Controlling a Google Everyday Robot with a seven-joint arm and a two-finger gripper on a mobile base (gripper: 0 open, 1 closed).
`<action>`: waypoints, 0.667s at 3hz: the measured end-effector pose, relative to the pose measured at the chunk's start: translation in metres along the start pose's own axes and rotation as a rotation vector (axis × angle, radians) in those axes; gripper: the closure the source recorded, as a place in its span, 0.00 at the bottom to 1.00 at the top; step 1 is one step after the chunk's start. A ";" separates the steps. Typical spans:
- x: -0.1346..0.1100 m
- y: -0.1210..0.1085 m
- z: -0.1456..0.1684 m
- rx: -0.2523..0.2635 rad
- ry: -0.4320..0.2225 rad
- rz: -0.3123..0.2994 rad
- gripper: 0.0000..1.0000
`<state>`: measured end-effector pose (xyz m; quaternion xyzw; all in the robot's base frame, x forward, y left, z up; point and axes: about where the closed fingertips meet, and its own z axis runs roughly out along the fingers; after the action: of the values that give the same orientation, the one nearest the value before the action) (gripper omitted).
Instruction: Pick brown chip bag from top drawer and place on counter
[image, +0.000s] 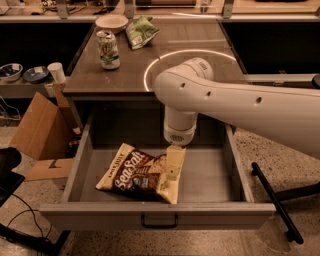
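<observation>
The brown chip bag (137, 174), pale yellow with a dark brown panel and white "Sea Salt" lettering, lies flat on the floor of the open top drawer (210, 187), left of centre. My gripper (174, 162) hangs from the white arm straight down into the drawer, right at the bag's right edge. Its pale fingers (175, 159) overlap the bag's right side. The counter (165, 60) with its white arc lies behind the drawer.
On the counter stand a soda can (108, 49), a small green-and-white bag (141, 31) and a bowl (111, 22). A cardboard box (42, 127) sits on the floor left of the drawer. A dark bar (272, 200) lies at the right.
</observation>
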<state>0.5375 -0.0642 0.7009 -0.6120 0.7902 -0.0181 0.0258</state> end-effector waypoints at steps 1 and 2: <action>-0.027 0.002 0.020 -0.076 -0.044 0.015 0.00; -0.046 0.006 0.032 -0.126 -0.058 0.028 0.00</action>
<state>0.5450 -0.0178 0.6696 -0.6014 0.7973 0.0498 0.0103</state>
